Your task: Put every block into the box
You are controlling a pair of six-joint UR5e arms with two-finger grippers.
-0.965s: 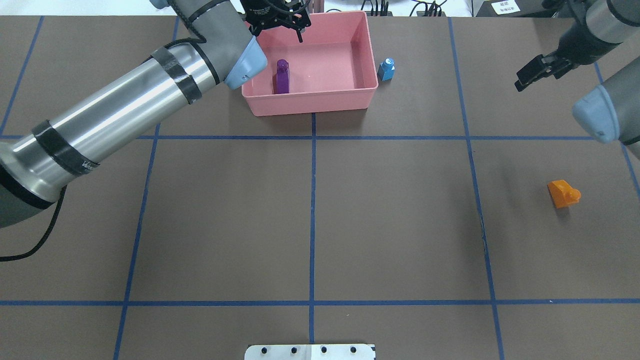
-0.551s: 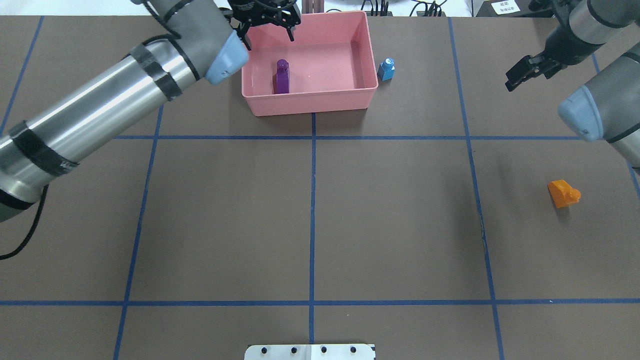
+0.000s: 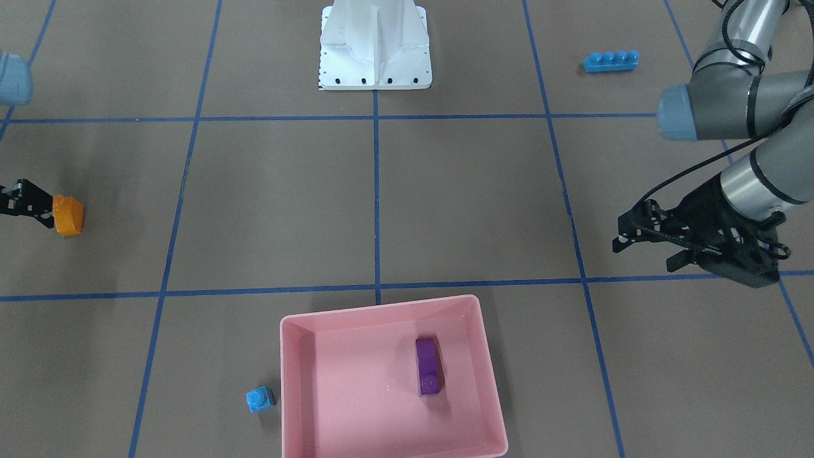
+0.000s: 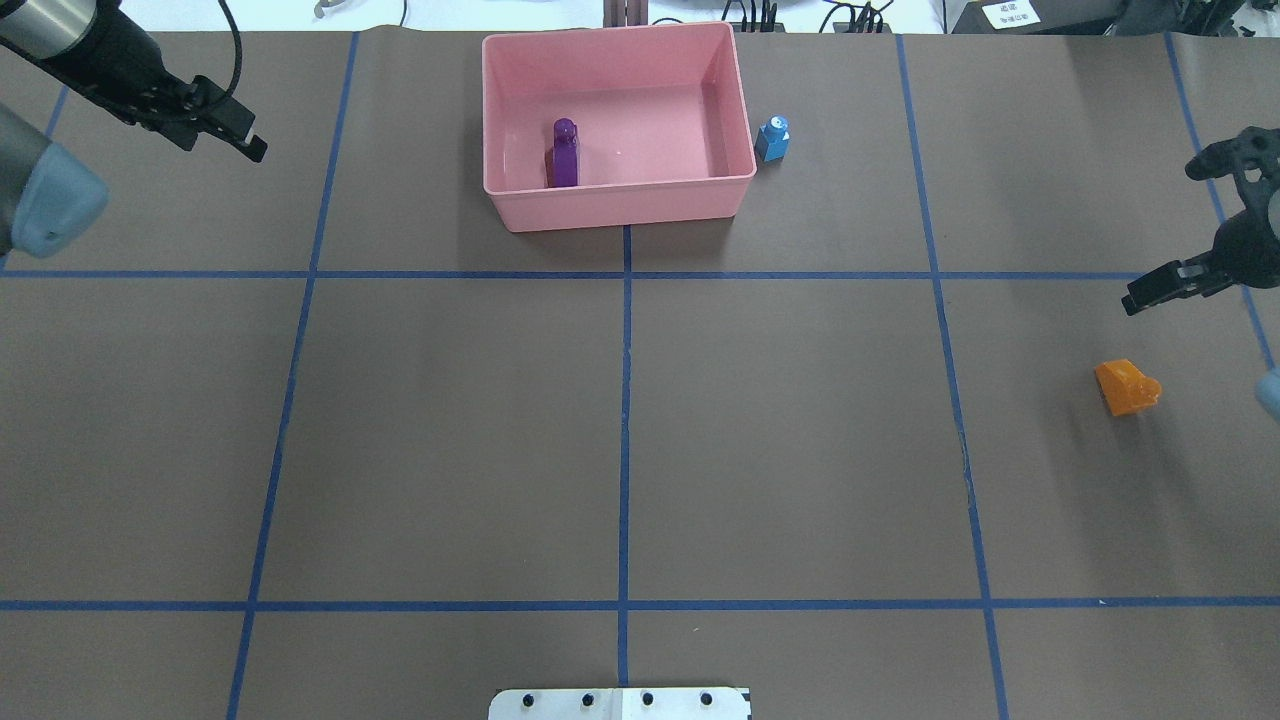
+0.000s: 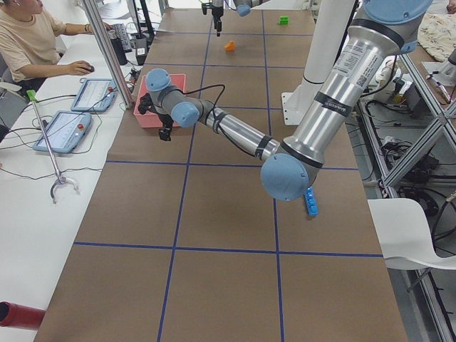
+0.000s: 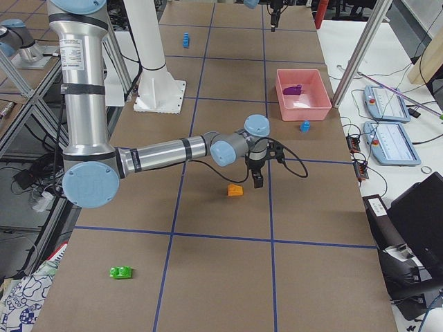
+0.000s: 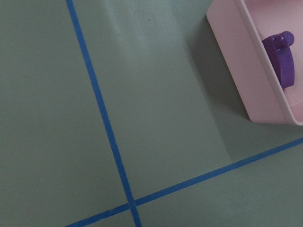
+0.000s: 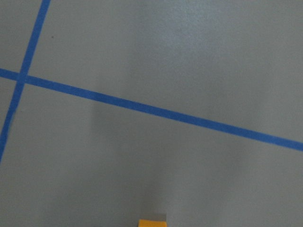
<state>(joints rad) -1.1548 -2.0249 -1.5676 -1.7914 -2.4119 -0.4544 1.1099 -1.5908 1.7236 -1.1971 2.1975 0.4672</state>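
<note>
front view: the purple brick (image 3: pixel 428 366) lies inside the pink box (image 3: pixel 381 306). the tiny blue cube (image 3: pixel 261 399) sits on the table just beside the box's wall, at the view's left. the left gripper (image 3: pixel 648 247) hangs empty with fingers spread wide, well apart from the box. the long blue brick (image 3: pixel 610 61) lies at the table's far side. the right gripper (image 3: pixel 44 211), fingers parted and empty, is close by the orange brick (image 3: pixel 68 215).

overhead view: the right gripper hangs just beyond the orange brick.

right side view: the green brick (image 6: pixel 122 272) lies alone at the near end.

left wrist view: a box corner with the purple brick inside.

right wrist view: only the orange brick's edge shows, at the bottom.
</note>
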